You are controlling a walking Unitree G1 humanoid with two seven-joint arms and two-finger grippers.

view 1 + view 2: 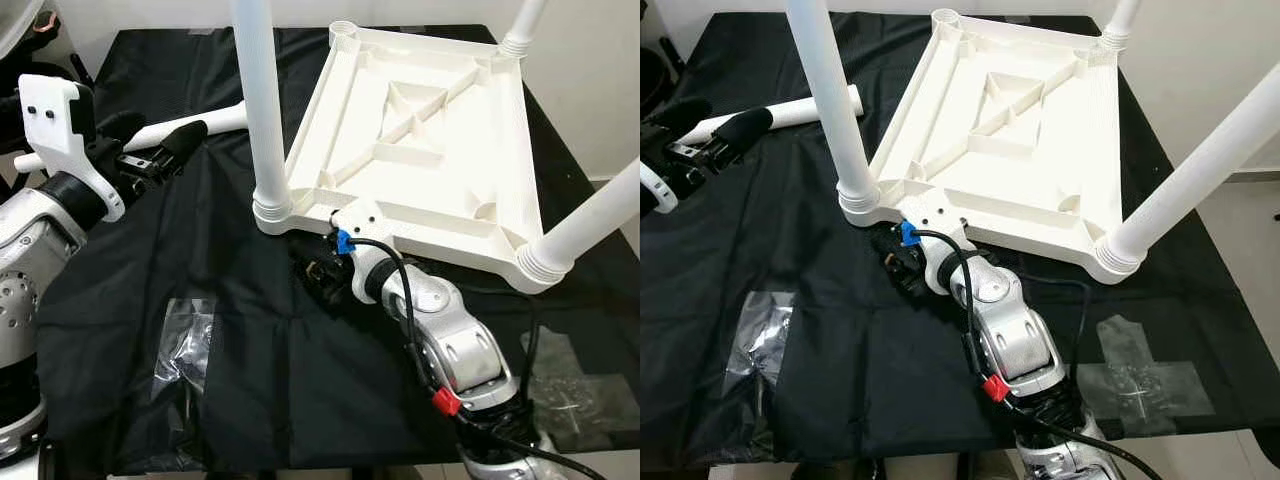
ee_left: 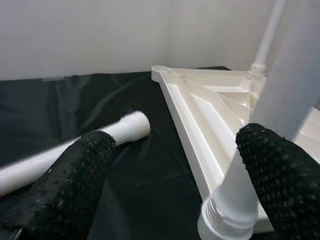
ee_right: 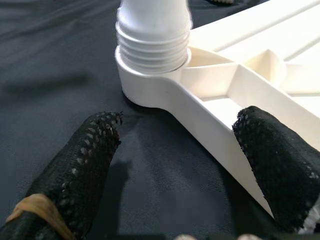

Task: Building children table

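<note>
A white plastic tabletop [image 1: 455, 215] lies upside down on black cloth. Three white legs stand screwed into its corners: near-left [image 1: 262, 100], near-right [image 1: 590, 220] and far-right [image 1: 525, 25]. The far-left socket [image 1: 343, 33] holds nothing. A loose leg [image 1: 215, 120] lies on the cloth to the left. My left gripper [image 1: 165, 138] hovers open just in front of that loose leg, touching nothing. My right gripper [image 3: 180, 150] is open low at the tabletop's near edge, beside the near-left socket [image 3: 150, 75], with both fingers outside the rim.
The black cloth [image 1: 240, 330] covers the whole work surface. A crumpled clear plastic bag [image 1: 185, 340] lies at front left, and a patch of clear tape [image 1: 1130, 370] at front right. A white wall stands behind, and the surface's edges drop off right and front.
</note>
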